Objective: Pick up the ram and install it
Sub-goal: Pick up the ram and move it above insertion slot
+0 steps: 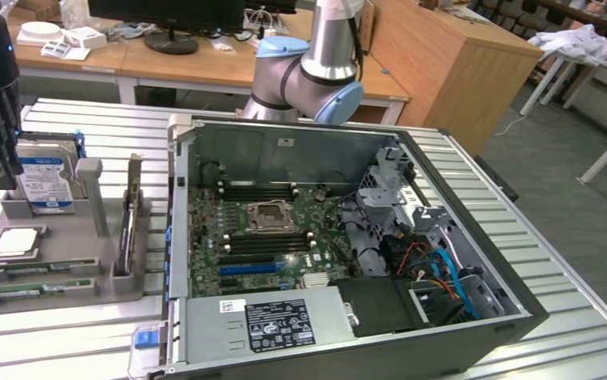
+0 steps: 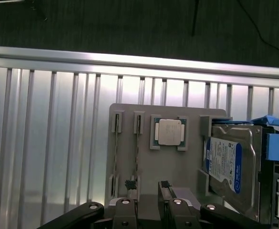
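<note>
Open-jawed, the gripper hovered above one edge of the tray near the ram, with bare ribbed table around it.

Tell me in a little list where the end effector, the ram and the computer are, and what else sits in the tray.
end effector: open, empty, above the tray
ram: two sticks on edge in tray slots, not picked up
CPU: in the tray, between ram and drive
drive: at the tray's end, blue label
computer: case open, motherboard showing, on the exterior view's right of the tray
</note>
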`<state>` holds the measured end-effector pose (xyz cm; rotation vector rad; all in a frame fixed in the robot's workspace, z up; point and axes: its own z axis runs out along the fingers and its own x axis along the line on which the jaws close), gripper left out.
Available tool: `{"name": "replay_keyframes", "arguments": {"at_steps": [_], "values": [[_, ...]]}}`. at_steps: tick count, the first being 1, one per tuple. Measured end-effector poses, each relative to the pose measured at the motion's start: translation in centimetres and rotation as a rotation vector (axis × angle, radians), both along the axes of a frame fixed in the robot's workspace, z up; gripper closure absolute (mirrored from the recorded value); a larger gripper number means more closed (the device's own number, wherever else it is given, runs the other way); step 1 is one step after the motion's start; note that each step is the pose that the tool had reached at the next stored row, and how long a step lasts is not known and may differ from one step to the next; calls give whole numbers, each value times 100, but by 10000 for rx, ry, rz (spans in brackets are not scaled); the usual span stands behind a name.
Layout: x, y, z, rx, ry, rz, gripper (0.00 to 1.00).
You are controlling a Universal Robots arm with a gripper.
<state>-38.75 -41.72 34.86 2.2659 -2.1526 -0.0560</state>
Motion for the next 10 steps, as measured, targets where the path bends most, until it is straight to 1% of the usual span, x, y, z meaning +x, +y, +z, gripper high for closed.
{"name": "replay_keyframes", "arguments": {"at_steps": [10], "values": [[0,-2,-55,1,-1,-1,69]]}}
